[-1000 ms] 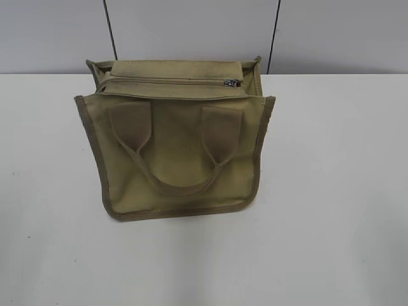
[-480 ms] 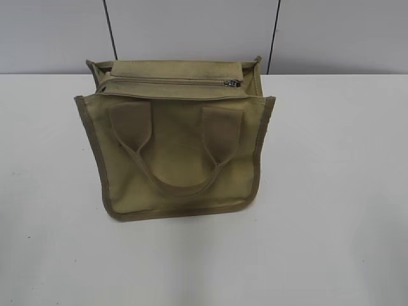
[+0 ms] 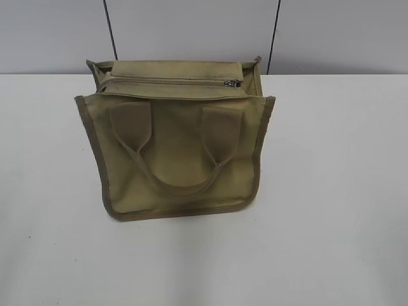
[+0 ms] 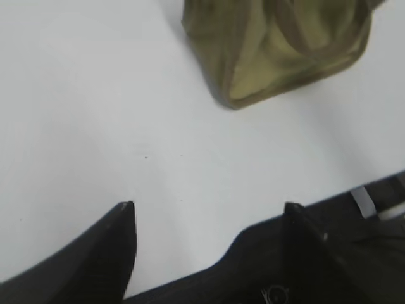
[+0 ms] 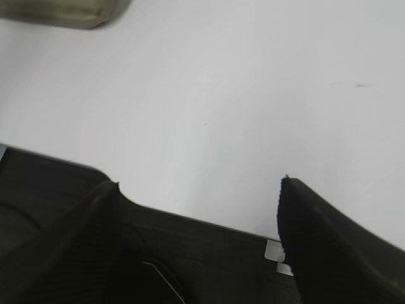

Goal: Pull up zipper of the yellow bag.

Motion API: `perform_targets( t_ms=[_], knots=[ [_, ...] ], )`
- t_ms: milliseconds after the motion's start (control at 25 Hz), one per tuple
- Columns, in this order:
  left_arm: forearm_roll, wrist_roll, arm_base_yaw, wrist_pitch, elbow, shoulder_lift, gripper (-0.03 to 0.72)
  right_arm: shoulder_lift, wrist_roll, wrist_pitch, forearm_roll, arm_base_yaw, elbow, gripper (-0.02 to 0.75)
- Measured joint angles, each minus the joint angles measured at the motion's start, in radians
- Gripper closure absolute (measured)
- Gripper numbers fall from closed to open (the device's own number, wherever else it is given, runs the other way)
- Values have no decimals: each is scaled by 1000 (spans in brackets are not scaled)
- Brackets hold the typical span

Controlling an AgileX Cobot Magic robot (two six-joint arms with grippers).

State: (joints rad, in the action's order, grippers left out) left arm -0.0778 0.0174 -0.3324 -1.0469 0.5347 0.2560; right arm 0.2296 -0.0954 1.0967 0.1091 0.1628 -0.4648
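The yellow bag (image 3: 178, 143) stands on the white table (image 3: 331, 191), a khaki tote with darker edge binding and one looped handle with two wide ends hanging down its front. The zipper (image 3: 172, 81) runs as a thin dark line across the top panel, with its silvery pull tab (image 3: 231, 83) at the right end. The bag's lower corner shows in the left wrist view (image 4: 278, 50) and a bit of it in the right wrist view (image 5: 63, 12). My left gripper (image 4: 207, 206) is open and empty over bare table, short of the bag. My right gripper (image 5: 199, 182) is open and empty, far from the bag. Neither gripper shows in the exterior view.
A grey panelled wall (image 3: 191, 32) stands close behind the bag. The table's dark front edge shows in the left wrist view (image 4: 354, 209) and in the right wrist view (image 5: 190, 247).
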Motion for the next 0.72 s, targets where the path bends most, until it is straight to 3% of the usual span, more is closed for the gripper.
perform_targets(
  t_ms=[160, 320, 720],
  knots=[
    [1, 0, 154, 0, 0, -67, 176, -64, 0, -1, 0, -146, 0, 153],
    [1, 0, 247, 0, 0, -143, 178, -134, 1, -1, 0, -196, 0, 153],
    [0, -1, 265, -1, -1, -261, 207, -235, 0, -1, 0, -200, 2, 153]
  ],
)
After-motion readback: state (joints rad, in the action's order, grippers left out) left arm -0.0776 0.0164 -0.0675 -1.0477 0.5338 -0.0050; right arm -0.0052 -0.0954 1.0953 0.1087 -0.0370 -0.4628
